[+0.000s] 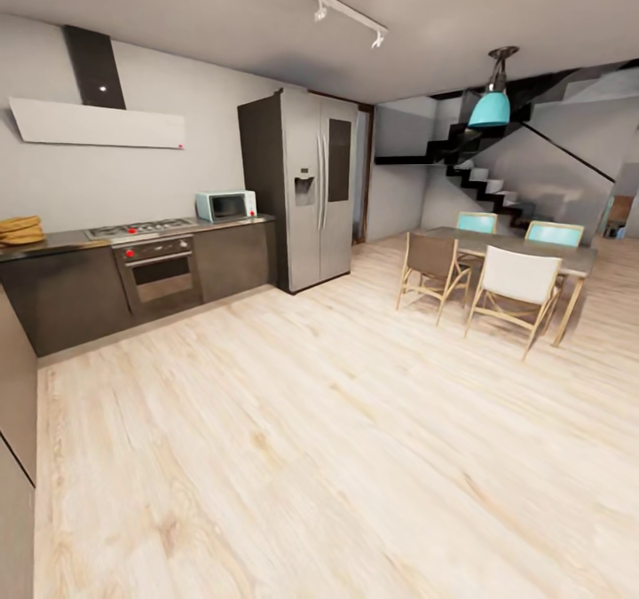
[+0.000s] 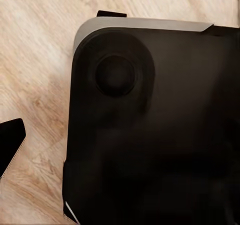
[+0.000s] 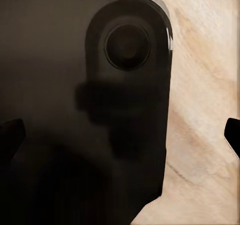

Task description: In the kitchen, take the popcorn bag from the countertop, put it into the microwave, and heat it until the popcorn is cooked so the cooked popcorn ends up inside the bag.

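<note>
The pale mint-blue microwave [image 1: 225, 205] stands on the grey countertop [image 1: 53, 244] at the far end of the kitchen run, beside the fridge, with its dark door closed. A squat tan ridged object that looks like the popcorn bag [image 1: 19, 229] sits at the left end of that countertop, cut by the picture's edge. My left gripper [image 2: 120, 145] hangs over my own dark base, one black fingertip [image 2: 10, 145] far out to the side. My right gripper [image 3: 120, 135] is open too, its fingertips [image 3: 232, 135] wide apart, holding nothing.
A gas hob [image 1: 142, 226] and built-in oven [image 1: 160, 275] lie between bag and microwave. A steel fridge [image 1: 306, 191] stands past the microwave. A dining table [image 1: 577, 262] with several chairs is at the right, stairs behind. Wide pale wooden floor [image 1: 311, 439] stretches ahead; a cabinet [image 1: 16, 386] is close on my left.
</note>
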Motion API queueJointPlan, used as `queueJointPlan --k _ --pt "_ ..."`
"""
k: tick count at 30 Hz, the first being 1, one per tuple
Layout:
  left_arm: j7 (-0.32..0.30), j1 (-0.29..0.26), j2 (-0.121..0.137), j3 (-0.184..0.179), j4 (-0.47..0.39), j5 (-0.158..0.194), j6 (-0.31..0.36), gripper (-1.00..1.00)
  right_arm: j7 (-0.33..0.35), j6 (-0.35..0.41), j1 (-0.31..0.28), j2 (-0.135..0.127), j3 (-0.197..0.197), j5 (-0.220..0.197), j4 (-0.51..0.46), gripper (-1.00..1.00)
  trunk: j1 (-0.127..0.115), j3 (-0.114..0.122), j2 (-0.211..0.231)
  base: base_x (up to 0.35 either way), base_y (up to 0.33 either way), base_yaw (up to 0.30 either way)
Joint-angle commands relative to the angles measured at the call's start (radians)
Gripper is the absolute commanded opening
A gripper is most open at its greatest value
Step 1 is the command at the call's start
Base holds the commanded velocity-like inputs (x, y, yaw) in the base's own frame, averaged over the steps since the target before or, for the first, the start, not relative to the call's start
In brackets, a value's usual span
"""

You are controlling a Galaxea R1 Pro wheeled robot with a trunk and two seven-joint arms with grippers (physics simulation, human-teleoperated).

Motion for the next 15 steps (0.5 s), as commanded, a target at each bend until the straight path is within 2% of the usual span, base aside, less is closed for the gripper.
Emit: queueJointPlan --k 1,15 --pt "0.0 0.0 0.0 0.0 0.0 0.009 -0.002 1.0 0.0 -0.003 -0.001 0.0 0.0 0.0 0.001 1.0 0.001 -0.001 0.0 0.324 0.0 0.0" --pt "0.0 0.0 0.001 0.001 -0.001 0.01 -0.002 1.0 0.001 0.0 -0.001 -0.005 0.002 0.004 0.001 1.0 0.001 -0.001 0.0 0.325 0.0 0.0"
